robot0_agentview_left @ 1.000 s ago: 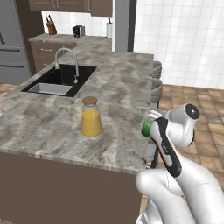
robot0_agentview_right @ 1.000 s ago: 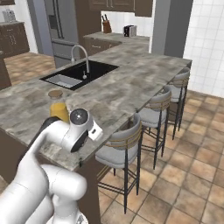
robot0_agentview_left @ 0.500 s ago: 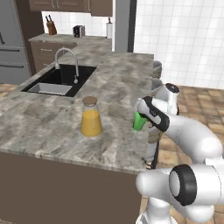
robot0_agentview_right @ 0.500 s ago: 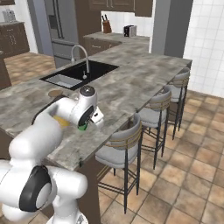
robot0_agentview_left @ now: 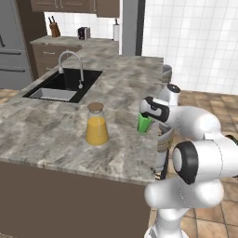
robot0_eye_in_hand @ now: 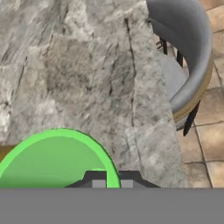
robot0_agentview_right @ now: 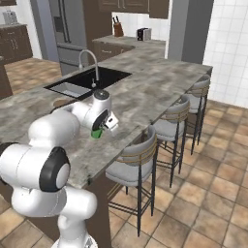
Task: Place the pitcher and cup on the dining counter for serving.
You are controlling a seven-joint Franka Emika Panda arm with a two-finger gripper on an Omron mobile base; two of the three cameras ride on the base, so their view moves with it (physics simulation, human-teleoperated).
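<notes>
The pitcher (robot0_agentview_left: pixel 96 126), a clear cone with orange juice and a brown cork lid, stands on the marbled dining counter (robot0_agentview_left: pixel 51 130) in front of the sink. My gripper (robot0_agentview_left: pixel 148 115) is shut on the rim of the green cup (robot0_agentview_left: pixel 143 123), which hangs just above the counter near its right edge, right of the pitcher. The right base view shows the cup (robot0_agentview_right: pixel 97 132) under the hand (robot0_agentview_right: pixel 104 123), above the counter (robot0_agentview_right: pixel 145 92). Looking down from the hand view, the cup's open mouth (robot0_eye_in_hand: pixel 52 159) lies at the lower left, with the fingertips (robot0_eye_in_hand: pixel 112 180) pinched on its rim over the stone (robot0_eye_in_hand: pixel 87 78).
A black sink (robot0_agentview_left: pixel 62 86) with a curved tap (robot0_agentview_left: pixel 70 65) lies behind the pitcher. Grey bar stools (robot0_agentview_right: pixel 140 157) line the counter's right side; one seat (robot0_eye_in_hand: pixel 183 61) is just past the edge below the cup. A fridge and back counter stand far off.
The arm has swung the cup leftward from beside the counter's edge to over the counter top, nearer the pitcher. The pitcher has stayed put.
</notes>
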